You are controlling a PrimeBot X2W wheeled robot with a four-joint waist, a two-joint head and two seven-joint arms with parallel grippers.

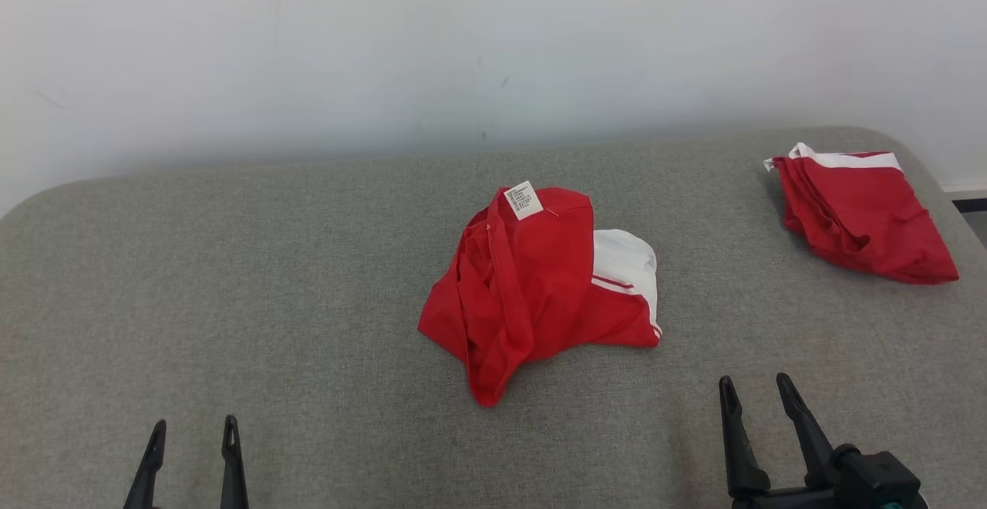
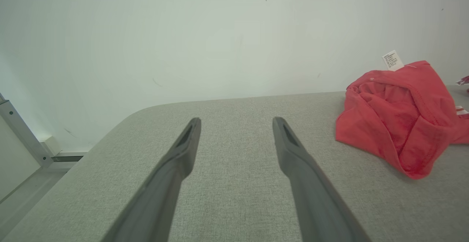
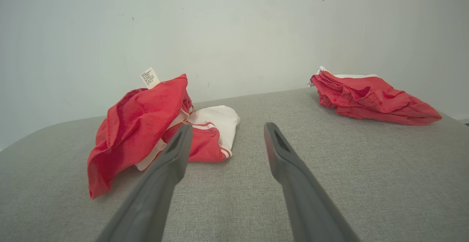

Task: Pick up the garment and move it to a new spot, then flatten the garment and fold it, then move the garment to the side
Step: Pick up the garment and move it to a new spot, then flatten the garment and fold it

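Closest, over the near edge of the grey padded table [image 1: 231,301]: left gripper [image 1: 194,424] toward the near left corner, right gripper [image 1: 754,382] toward the near right, both with fingers spread wide and holding nothing. Farther in, at about the middle of the table: the garment [image 1: 555,278], red cloth bunched into a soft mound, with a white panel [image 1: 628,262] edged in red stripes poking out on the right and a white care label [image 1: 523,200] standing up at the far top. Well apart from both claws, not yet touched. Looks light, thin and limp, so likely to sag and drape once lifted rather than keep shape. Little risk of sliding on the woven table cover, none of breaking. Probably best taken by pinching a raised fold or the thick seamed edge [image 1: 505,285] running down the near left of the mound, not the white panel lying flat against the table. Farther still, near the far right corner of the table: a second red garment [image 1: 864,216], already folded. Beyond the table's far edge, a plain pale wall [image 1: 385,46].
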